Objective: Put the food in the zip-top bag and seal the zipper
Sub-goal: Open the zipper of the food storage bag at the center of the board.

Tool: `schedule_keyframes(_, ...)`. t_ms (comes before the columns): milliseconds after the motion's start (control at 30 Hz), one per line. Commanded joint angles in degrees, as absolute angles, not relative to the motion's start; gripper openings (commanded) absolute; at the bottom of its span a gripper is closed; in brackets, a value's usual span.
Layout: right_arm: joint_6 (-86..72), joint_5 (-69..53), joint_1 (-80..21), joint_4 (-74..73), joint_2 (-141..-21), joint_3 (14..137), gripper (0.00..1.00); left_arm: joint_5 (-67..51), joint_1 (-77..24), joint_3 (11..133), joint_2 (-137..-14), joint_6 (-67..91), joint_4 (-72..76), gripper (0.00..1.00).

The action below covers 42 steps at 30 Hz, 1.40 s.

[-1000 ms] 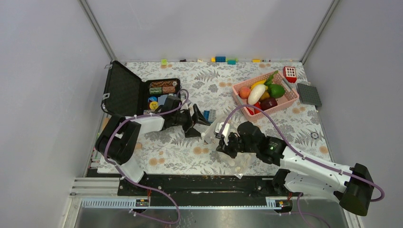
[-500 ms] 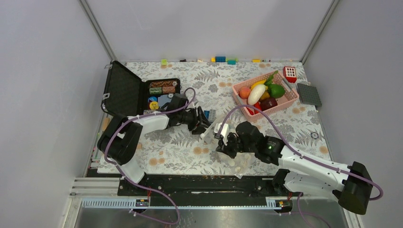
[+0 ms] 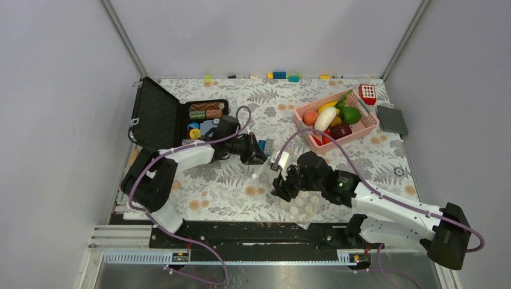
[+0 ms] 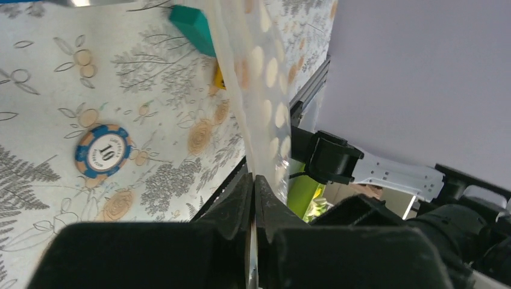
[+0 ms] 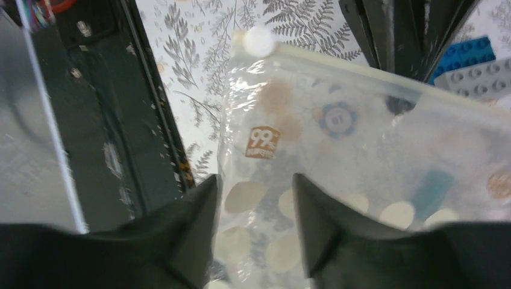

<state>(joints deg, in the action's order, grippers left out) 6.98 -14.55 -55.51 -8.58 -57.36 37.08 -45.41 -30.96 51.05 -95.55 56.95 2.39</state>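
Observation:
The clear zip-top bag (image 3: 299,205), printed with white dots, is held up by its edge over the floral table between the arms. My left gripper (image 3: 258,156) is shut on the bag's thin film (image 4: 259,72), which runs out from between its pads. My right gripper (image 5: 254,186) stands open over the bag (image 5: 361,138), its fingertips either side of the film and gripping nothing. The whitish zipper (image 5: 361,67) runs along the bag's far edge in the right wrist view. The food sits in the pink basket (image 3: 306,131): a white radish (image 3: 324,118), a green pepper (image 3: 351,114), a peach (image 3: 310,116) and a dark red piece (image 3: 341,130).
An open black hard case (image 3: 158,117) with small items stands at the left. Bricks (image 3: 279,75) line the back wall, and a grey plate (image 3: 391,119) lies at the right. A blue poker chip (image 4: 103,150) and a teal brick (image 4: 193,23) lie near the bag.
My left gripper moved right and closed on the bag's edge. My right gripper, shut on the bag before, has opened and let go of it.

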Motion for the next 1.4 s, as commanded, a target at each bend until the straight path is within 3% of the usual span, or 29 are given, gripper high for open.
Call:
schedule_keyframes(0,1.3,-11.5,-55.9,-10.3,-53.5,43.4,0.7,-41.1,-31.4,57.5,-85.0,45.6,0.0,0.0)
schedule_keyframes(67,-0.9,-10.5,-55.9,-10.8,-49.8,44.3,0.93,-34.4,-32.3,61.9,-80.1,37.6,-7.0,0.0)
schedule_keyframes(133,-3.8,-7.6,-55.9,-10.5,-45.9,45.0,1.0,-25.0,-34.1,66.1,-75.0,29.6,-13.5,0.0)
schedule_keyframes(233,-11.5,4.4,-55.9,-10.4,-40.3,46.3,1.0,-13.8,-36.8,70.6,-69.2,21.0,-18.3,0.0)
schedule_keyframes(400,-21.0,22.1,-55.9,-9.9,-37.6,48.7,1.0,-4.8,-40.0,75.2,-63.7,13.0,-20.6,0.0)
schedule_keyframes(633,-30.0,27.9,-55.9,-9.2,-45.6,57.2,1.0,11.7,-45.7,77.6,-66.0,8.6,-24.3,0.0)
schedule_keyframes(1367,-31.7,35.5,-55.9,-7.5,-71.9,74.8,1.0,12.4,-47.2,73.5,-67.4,12.6,-23.5,0.0)
